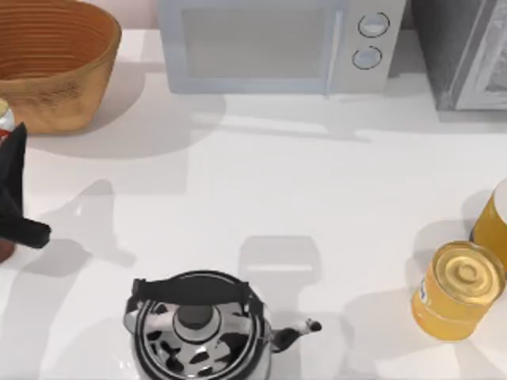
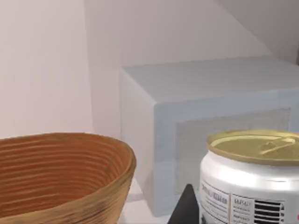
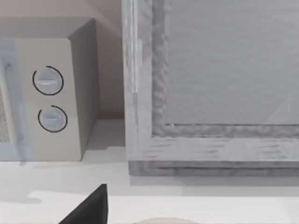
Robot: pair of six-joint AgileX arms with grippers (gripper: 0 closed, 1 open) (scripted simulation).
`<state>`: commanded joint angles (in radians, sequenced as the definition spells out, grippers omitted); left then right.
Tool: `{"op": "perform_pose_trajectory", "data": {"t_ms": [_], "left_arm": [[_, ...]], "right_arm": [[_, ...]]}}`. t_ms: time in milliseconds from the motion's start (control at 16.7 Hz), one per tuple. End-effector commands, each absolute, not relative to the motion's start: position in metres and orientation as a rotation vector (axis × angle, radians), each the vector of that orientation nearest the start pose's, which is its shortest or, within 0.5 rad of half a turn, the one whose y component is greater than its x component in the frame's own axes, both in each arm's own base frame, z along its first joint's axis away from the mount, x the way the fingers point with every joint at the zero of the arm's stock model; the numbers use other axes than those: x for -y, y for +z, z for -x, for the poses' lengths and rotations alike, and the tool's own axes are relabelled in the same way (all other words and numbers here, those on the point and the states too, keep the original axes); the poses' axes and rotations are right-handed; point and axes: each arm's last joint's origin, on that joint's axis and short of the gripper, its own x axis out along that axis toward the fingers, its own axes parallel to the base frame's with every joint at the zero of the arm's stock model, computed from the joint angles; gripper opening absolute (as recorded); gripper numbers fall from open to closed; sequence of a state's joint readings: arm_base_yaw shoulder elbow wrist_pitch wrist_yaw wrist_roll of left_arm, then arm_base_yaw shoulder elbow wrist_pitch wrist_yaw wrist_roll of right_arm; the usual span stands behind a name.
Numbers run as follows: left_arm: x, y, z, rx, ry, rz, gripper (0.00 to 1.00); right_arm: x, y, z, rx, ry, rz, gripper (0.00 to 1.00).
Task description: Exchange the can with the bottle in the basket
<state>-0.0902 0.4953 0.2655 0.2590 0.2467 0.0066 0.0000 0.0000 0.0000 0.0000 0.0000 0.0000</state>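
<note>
The can, white with a pale gold top, sits close up in the left wrist view with a dark fingertip against its side. From above, the can peeks in at the table's far left edge, just past my left gripper, which is shut on it. The wicker basket stands at the back left, a short way beyond the can, and its inside looks bare. A dark reddish-brown piece of the bottle shows at the left edge, nearer the front. Part of my right gripper faces the back right corner.
A grey microwave stands along the back, with a grey cabinet to its right. A black-and-white kettle sits at the front. Two yellow-orange jars stand at the right edge.
</note>
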Motion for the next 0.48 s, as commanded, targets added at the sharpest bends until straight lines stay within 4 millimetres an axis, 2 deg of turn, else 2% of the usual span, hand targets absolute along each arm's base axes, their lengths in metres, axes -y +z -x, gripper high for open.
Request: {"op": "perform_pose_trajectory", "data": {"t_ms": [240, 360, 480], "left_arm": [[0.042, 0.261, -0.197, 0.034, -0.563, -0.003, 0.0], [0.057, 0.266, -0.233, 0.035, -0.689, -0.004, 0.0], [0.075, 0.261, -0.272, 0.036, -0.817, -0.005, 0.0]], "right_arm": [[0.001, 0.16, -0.106, 0.0, 0.0, 0.0, 1.0], [0.001, 0.16, -0.106, 0.0, 0.0, 0.0, 1.0], [0.001, 0.16, -0.106, 0.0, 0.0, 0.0, 1.0]]}}
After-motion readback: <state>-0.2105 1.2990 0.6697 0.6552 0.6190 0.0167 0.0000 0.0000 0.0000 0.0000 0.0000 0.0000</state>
